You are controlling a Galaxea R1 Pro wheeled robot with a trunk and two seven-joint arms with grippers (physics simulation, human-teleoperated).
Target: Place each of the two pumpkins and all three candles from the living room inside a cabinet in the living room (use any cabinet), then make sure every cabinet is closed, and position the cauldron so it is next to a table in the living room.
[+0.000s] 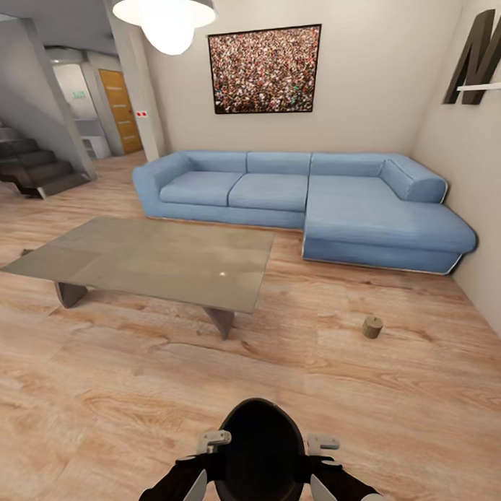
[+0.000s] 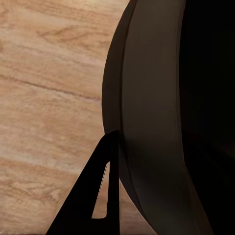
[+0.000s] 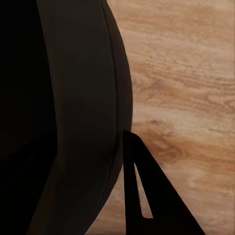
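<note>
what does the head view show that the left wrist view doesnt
Head view alone: the table, the blue sofa, a framed picture, a hanging lamp, stairs, a small brownish cylinder on the floor, and both arms flanking the cauldron.

Left wrist view alone: a close look at the cauldron's curved side wall with one dark finger of the left gripper against it.

Both: the black cauldron, held over the wooden floor.
</note>
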